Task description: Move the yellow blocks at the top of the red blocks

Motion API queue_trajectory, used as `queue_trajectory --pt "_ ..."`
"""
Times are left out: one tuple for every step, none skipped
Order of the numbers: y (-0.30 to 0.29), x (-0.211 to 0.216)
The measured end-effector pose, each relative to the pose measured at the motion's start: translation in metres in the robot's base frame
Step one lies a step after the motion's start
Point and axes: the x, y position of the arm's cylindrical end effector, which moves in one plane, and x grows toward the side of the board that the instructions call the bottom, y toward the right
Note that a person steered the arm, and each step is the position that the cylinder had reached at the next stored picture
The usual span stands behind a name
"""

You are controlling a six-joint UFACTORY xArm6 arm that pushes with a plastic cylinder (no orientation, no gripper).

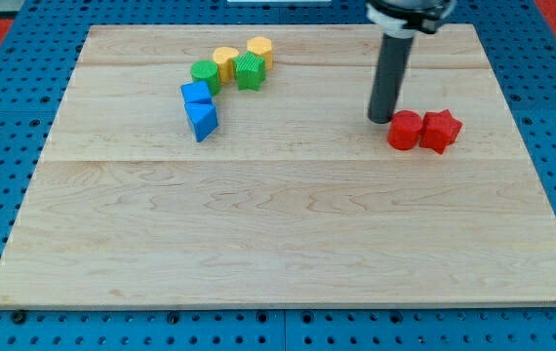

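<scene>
Two yellow blocks lie near the view's top left of middle: a yellow heart-like block [225, 60] and a yellow hexagonal block [259, 51]. Two red blocks sit at the view's right: a red round block [405, 130] and a red star-like block [441, 130], touching each other. My tip [382, 119] rests on the board just left of the red round block, close to it or touching it. The yellow blocks are far to the tip's left.
A green round block [205, 75] and a green ridged block [250, 71] sit against the yellow blocks. A blue block [196, 94] and a blue triangular block [202, 120] lie just below them. The wooden board [278, 234] lies on a blue pegboard.
</scene>
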Motion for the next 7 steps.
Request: queue_trajectory --pt "-0.006 0.0" --pt "-0.006 -0.006" --pt "-0.006 -0.006" --pt "-0.006 -0.006" --pt "0.002 -0.003" --pt "0.009 -0.002" --pt "0.005 -0.002"
